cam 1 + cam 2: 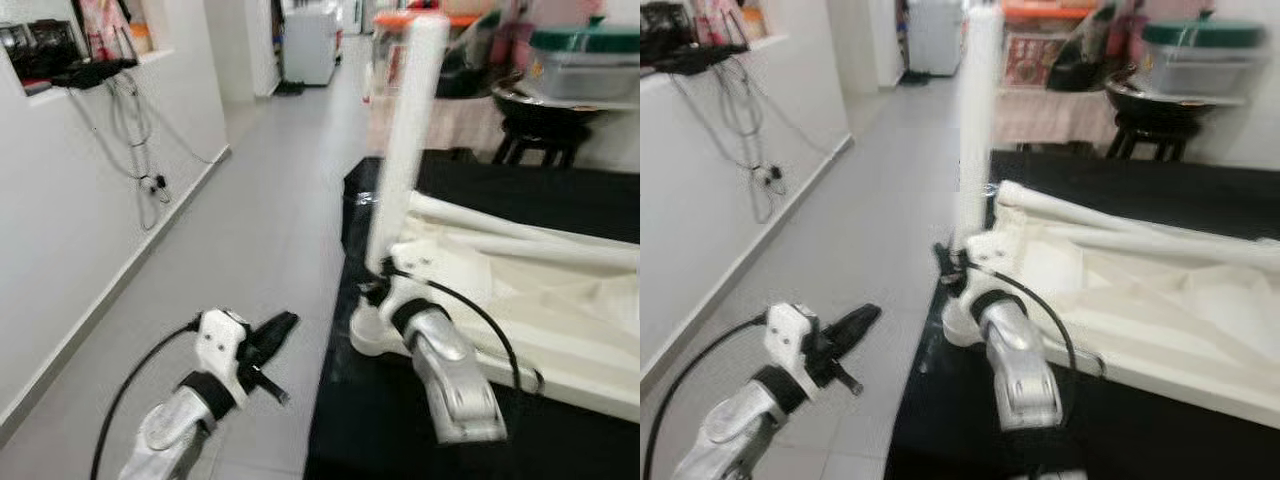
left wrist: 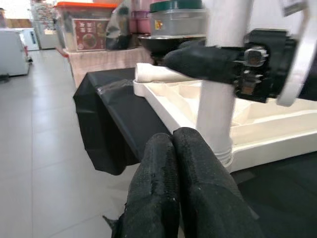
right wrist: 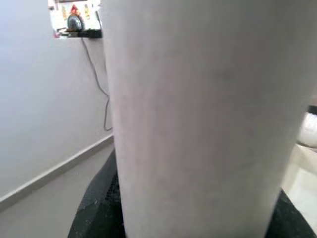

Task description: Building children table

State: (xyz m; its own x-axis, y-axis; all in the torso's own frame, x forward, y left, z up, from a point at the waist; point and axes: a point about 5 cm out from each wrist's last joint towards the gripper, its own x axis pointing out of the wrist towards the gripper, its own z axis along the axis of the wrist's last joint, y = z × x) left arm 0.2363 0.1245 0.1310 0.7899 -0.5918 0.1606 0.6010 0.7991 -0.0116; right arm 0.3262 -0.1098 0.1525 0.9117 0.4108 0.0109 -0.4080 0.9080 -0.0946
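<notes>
A white children's table top (image 1: 570, 310) lies upside down on a black sheet (image 1: 390, 420). One white table leg (image 1: 410, 130) stands upright in the socket at its near left corner. My right gripper (image 1: 380, 275) is shut on this leg just above the socket; in the right wrist view the leg (image 3: 208, 114) sits very close between the fingers. Other white legs (image 1: 520, 235) lie across the underside. My left gripper (image 1: 280, 325) hangs shut and empty over the floor, left of the sheet, its fingertips (image 2: 173, 144) pressed together and pointing toward the leg (image 2: 218, 104).
Grey tiled floor (image 1: 260, 230) runs along a white wall (image 1: 60, 220) with dangling cables (image 1: 140, 150) on the left. Behind the sheet stand a black stool with a pot (image 1: 540, 120), storage boxes (image 1: 585, 60) and a white appliance (image 1: 308, 45).
</notes>
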